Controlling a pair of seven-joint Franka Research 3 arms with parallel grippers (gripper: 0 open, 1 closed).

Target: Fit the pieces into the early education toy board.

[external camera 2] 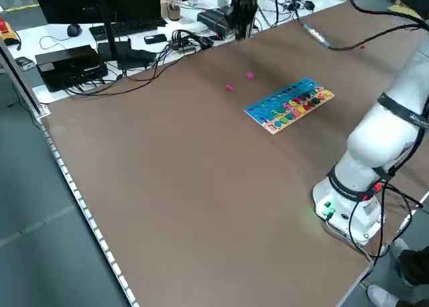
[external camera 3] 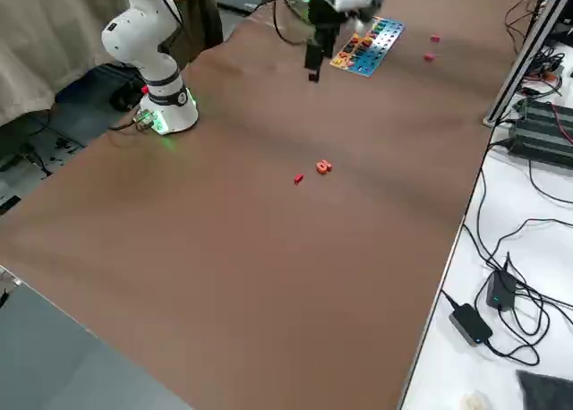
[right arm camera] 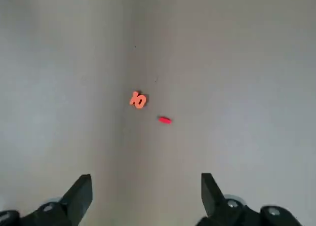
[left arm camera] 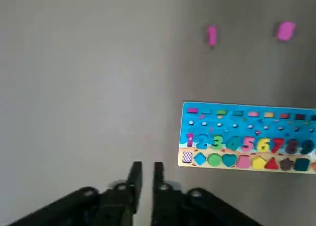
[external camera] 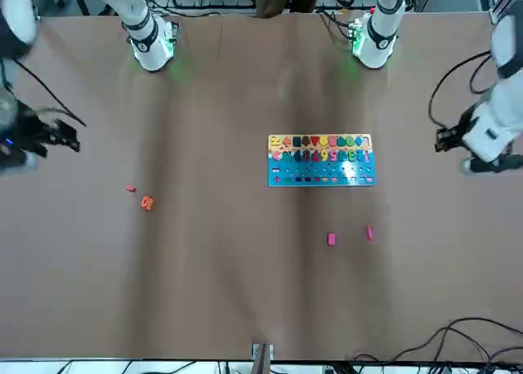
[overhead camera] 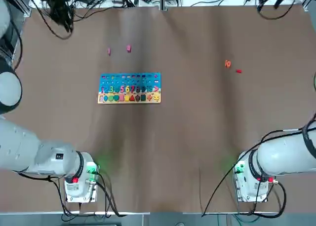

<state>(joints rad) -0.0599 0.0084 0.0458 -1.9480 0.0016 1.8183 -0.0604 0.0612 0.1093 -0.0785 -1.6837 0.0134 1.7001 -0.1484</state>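
Hovering: left gripper point(left arm camera: 145, 169) fingers together, empty, above the table point(overhead camera: 197, 137) near the board point(overhead camera: 130, 88) | right gripper point(right arm camera: 145, 186) fingers apart, high over orange piece point(right arm camera: 138, 99) and red piece point(right arm camera: 165, 120) near the right edge | pink pieces point(overhead camera: 128, 48) toward the far edge | risk: tiny flat bits may slip from pinches or skid.

My left tool point(left arm camera: 145, 172) and right tool point(right arm camera: 146, 192) are cut off at their wrist pictures' lower edges. The board point(left arm camera: 247, 144) beyond my left tool runs off the picture's side. The pink pieces point(left arm camera: 285, 31) are too blurred to make out their shapes.
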